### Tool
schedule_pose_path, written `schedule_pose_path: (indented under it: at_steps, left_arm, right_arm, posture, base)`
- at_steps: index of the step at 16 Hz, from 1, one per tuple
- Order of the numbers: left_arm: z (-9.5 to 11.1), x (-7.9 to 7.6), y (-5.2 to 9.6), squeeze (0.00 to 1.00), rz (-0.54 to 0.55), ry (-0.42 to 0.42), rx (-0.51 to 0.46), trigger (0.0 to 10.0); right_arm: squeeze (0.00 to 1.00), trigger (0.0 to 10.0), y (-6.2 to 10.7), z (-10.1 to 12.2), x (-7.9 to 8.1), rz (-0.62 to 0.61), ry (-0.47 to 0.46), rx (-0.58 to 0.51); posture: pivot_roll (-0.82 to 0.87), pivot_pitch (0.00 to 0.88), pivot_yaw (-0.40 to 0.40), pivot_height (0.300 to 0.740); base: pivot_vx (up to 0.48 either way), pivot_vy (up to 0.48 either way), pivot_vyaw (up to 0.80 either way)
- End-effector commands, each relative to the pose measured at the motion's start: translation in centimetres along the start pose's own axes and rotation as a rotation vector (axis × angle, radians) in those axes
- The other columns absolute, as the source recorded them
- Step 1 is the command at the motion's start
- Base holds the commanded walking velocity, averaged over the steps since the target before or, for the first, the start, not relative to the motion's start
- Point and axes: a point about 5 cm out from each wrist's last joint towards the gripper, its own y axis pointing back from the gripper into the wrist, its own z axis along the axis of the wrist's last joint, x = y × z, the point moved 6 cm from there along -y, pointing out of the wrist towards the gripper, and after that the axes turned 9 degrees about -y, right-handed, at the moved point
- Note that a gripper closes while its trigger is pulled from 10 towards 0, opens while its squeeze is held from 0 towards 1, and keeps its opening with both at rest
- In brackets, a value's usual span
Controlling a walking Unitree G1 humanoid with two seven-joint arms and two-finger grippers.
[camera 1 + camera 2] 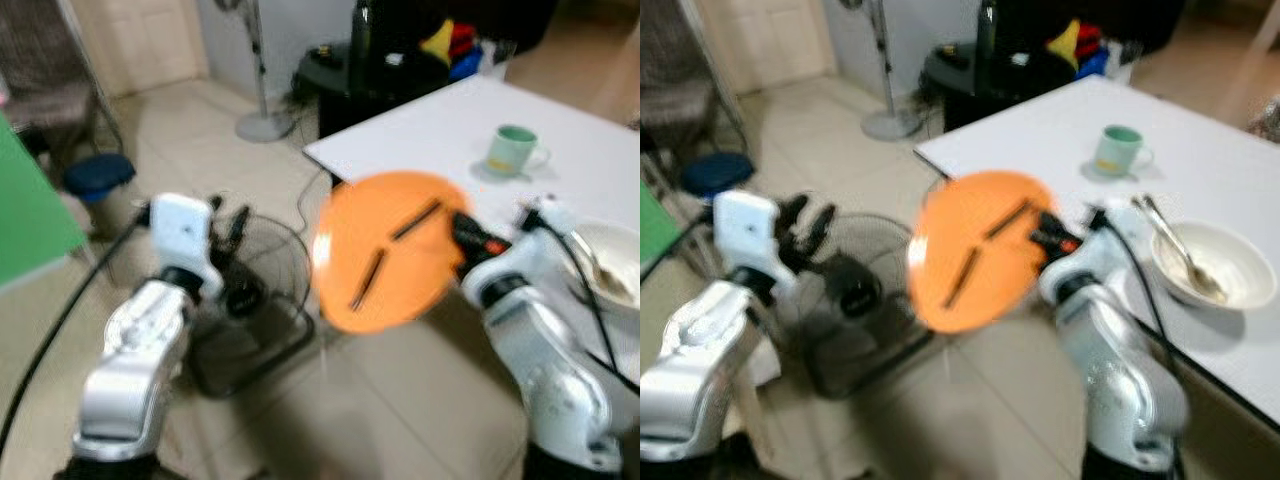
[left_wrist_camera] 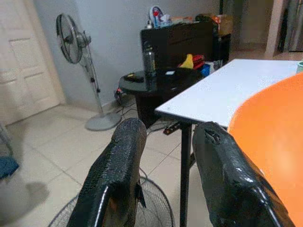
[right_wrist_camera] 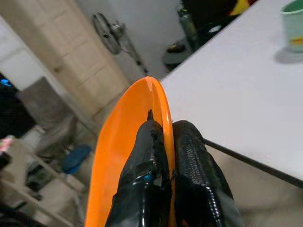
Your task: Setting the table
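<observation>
1. Here, the orange plate (image 1: 392, 250) sits at the centre of the left eye frame, held tilted on edge in the air over the floor, just off the near corner of the white surface (image 1: 570, 130).
2. Two dark thin strips are fixed to the plate's face; blur hides what they are.
3. The right end effector (image 3: 166, 142) has its two black fingers closed tight on the plate's rim, one on each face.
4. The left end effector (image 2: 165, 161) holds nothing, its fingers spread apart, at centre left of the left eye frame above a floor fan (image 1: 255, 300) lying on the tiles.
5. On the surface, a green mug (image 1: 513, 150) stands at upper right, and a white bowl (image 1: 1205, 265) with a spoon (image 1: 1175, 245) in it sits at the right edge.
6. A standing fan (image 2: 78, 56) is by the far wall.
</observation>
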Motion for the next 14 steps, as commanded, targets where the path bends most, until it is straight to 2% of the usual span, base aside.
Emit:
schedule_pose_path:
  at_steps: [1, 5, 6, 7, 8, 10, 11, 12, 14]
  left_arm:
    - [0.5, -0.6, -0.2, 0.0, -0.021, -0.002, -0.018, 10.0]
    - [0.6, -0.7, -0.3, 0.0, -0.025, -0.005, -0.023, 10.0]
    - [0.6, -0.7, -0.3, 0.0, -0.025, -0.005, -0.024, 10.0]
    - [0.6, -0.7, -0.3, 0.0, -0.024, -0.005, -0.025, 10.0]
    - [0.6, -0.8, -0.4, 0.0, -0.024, -0.004, -0.025, 10.0]
    - [0.6, -0.8, -0.4, 0.0, -0.024, -0.002, -0.027, 10.0]
    - [0.6, -0.9, -0.4, 0.0, -0.023, -0.002, -0.027, 10.0]
    - [0.6, -0.9, -0.4, 0.0, -0.023, -0.003, -0.028, 10.0]
    - [0.6, -0.9, -0.4, 0.0, -0.024, -0.003, -0.028, 10.0]
  right_arm:
    - [0.0, 10.0, 0.3, 1.7, -0.4, -0.014, -0.007, -0.073]
    - [0.0, 10.0, 0.2, 2.2, -0.7, -0.027, -0.025, -0.1]
    - [0.0, 8.3, 0.2, 2.4, -0.5, -0.02, -0.031, -0.108]
    - [0.0, 2.4, 0.2, 2.5, -0.4, -0.016, -0.033, -0.111]
    - [0.0, 0.0, 0.1, 2.6, -0.3, -0.009, -0.036, -0.115]
    - [0.0, 0.0, 0.1, 2.7, -0.2, -0.004, -0.037, -0.12]
    - [0.0, 2.5, 0.1, 2.8, -0.2, -0.003, -0.033, -0.12]
    - [0.0, 10.0, 0.0, 2.8, -0.2, -0.003, -0.029, -0.121]
    - [0.0, 10.0, 0.0, 2.9, -0.1, -0.003, -0.028, -0.124]
  posture:
    - [0.07, 0.0, 0.032, 0.74]
    - [0.06, 0.0, 0.033, 0.74]
    - [0.06, 0.0, 0.032, 0.74]
    - [0.06, 0.0, 0.032, 0.74]
    - [0.06, 0.0, 0.03, 0.74]
    - [0.06, 0.0, 0.028, 0.74]
    - [0.06, 0.0, 0.028, 0.74]
    - [0.06, 0.0, 0.026, 0.74]
    - [0.06, 0.0, 0.026, 0.74]
  base:
    - [0.334, 0.0, 0.0]
    - [0.333, 0.0, 0.0]
    - [0.334, 0.0, 0.0]
    - [0.33, 0.0, 0.0]
    - [0.334, 0.0, 0.0]
    - [0.332, 0.0, 0.0]
    - [0.334, 0.0, 0.0]
    - [0.326, 0.0, 0.0]
    - [0.326, 0.0, 0.0]
